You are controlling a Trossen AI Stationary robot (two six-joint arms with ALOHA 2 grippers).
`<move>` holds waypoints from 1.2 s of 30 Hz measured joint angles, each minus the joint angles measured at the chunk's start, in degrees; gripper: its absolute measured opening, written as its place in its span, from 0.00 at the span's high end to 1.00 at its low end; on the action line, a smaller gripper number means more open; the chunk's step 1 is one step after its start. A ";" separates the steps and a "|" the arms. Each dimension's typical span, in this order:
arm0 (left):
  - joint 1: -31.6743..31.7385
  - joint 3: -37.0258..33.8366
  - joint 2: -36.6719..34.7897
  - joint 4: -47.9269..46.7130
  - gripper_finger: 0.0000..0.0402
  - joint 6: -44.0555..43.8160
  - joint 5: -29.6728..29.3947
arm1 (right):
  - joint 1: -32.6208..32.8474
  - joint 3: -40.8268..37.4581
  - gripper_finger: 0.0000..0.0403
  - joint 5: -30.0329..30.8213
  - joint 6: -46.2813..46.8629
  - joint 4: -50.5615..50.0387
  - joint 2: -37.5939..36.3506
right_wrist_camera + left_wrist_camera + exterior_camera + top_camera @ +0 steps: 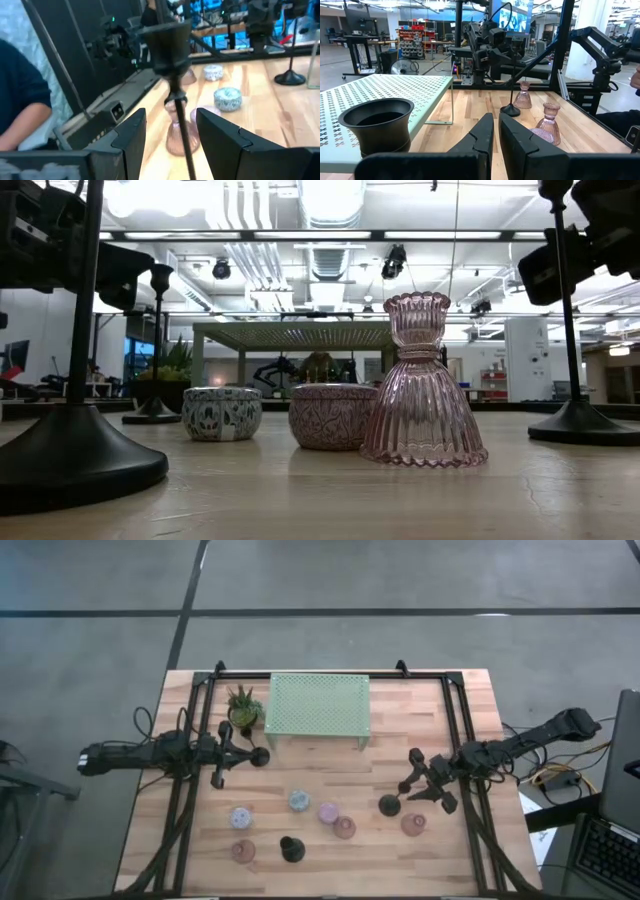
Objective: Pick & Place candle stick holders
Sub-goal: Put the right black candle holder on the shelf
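While the left end effector [495,131] waits with fingers together, the right end effector [167,132], fingers apart, straddles an upright black candlestick [172,75], its stem vertical between them.

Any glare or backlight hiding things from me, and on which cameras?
Low view: ceiling lights flare on top; the near black candlestick is a silhouette, the pink glass holder lit through. High view: even light, soft shadows, no glare on the table; left gripper waits at its left. Right wrist view: the candlestick between the right gripper's open fingers is dark against a bright background.
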 joint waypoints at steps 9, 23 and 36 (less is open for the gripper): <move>0.00 -0.01 -0.01 0.00 0.91 0.00 0.00 | 2.46 5.22 0.59 4.00 -3.78 -0.26 8.04; 0.00 0.00 0.00 -0.02 0.91 0.00 0.00 | 2.46 7.21 0.85 3.94 -6.99 -0.61 11.27; 0.00 0.00 0.00 -0.04 0.91 0.00 0.00 | 2.42 10.40 0.94 4.52 -8.73 -0.27 11.33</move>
